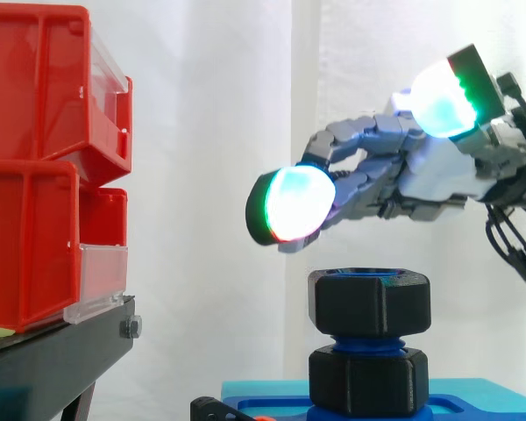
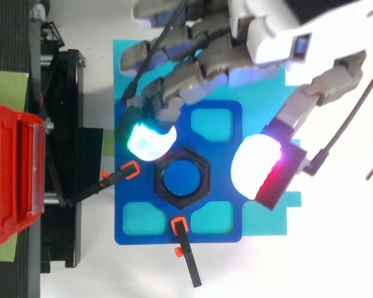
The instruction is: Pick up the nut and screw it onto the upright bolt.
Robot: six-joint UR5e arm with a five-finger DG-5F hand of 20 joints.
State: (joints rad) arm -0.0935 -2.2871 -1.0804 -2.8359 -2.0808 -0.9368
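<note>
With fingers [image 1: 359, 145] loosely spread and clasping nothing, holds the hand [image 1: 438, 180] above the nut [image 1: 370, 303], clear air between pads [image 1: 294, 203] and its top edge. Finds that nut below the fingertips, on the blue bolt [image 2: 183, 177], over a second black nut [image 1: 368, 379] and a blue plate [image 2: 221, 167]. Leaves open room ahead of the fingertips toward the red bins [image 1: 35, 175]. Shows, from above, pads flanking the nut; from the side, the gap.

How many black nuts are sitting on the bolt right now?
2. The upper nut sits at the top of the blue bolt; the lower nut is beneath it, just above the blue base. From above, the upper one covers the lower.
</note>
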